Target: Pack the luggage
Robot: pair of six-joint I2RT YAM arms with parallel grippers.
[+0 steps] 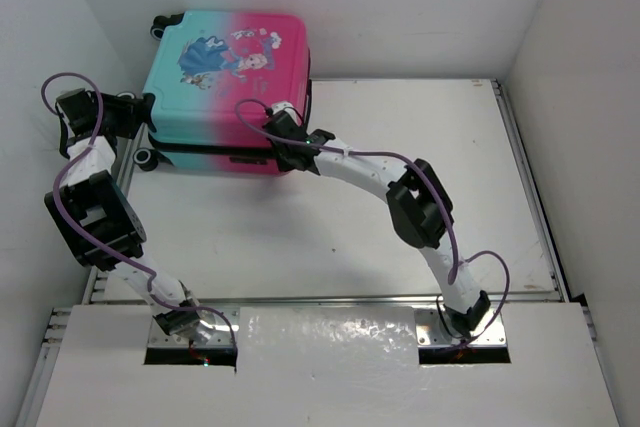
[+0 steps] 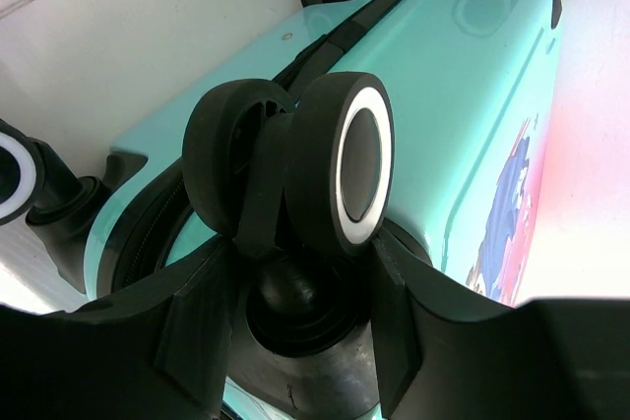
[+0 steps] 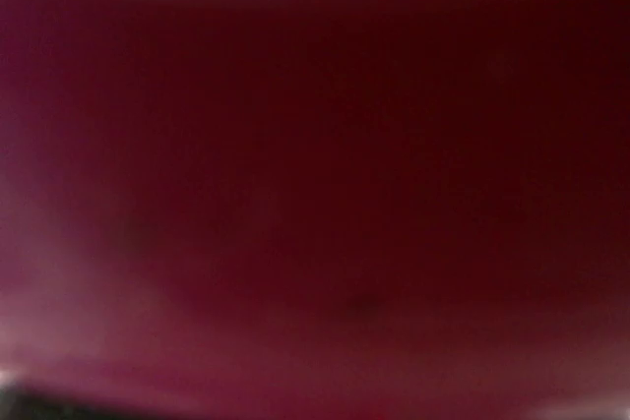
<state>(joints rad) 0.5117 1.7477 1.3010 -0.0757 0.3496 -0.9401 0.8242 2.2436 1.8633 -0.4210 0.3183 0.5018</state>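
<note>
The luggage (image 1: pixel 225 77) lies shut and flat at the back left of the table, its shell teal on the left and pink on the right, cartoon print facing up. My left gripper (image 1: pixel 146 119) is at its left end. In the left wrist view the left gripper (image 2: pixel 305 253) is shut on a black twin wheel (image 2: pixel 345 169) at its caster, one finger (image 2: pixel 394 322) on each side, beside the teal shell (image 2: pixel 472 76). My right gripper (image 1: pixel 286 150) is pressed against the pink front side. Its wrist view shows only blurred dark pink shell (image 3: pixel 315 184), and its fingers are hidden.
White walls close in on the left and back, near the luggage. Other black wheels (image 1: pixel 146 157) (image 1: pixel 165 23) stick out at the left end. The white table (image 1: pixel 400 197) stretches to the right, bounded by a metal rail (image 1: pixel 530 197).
</note>
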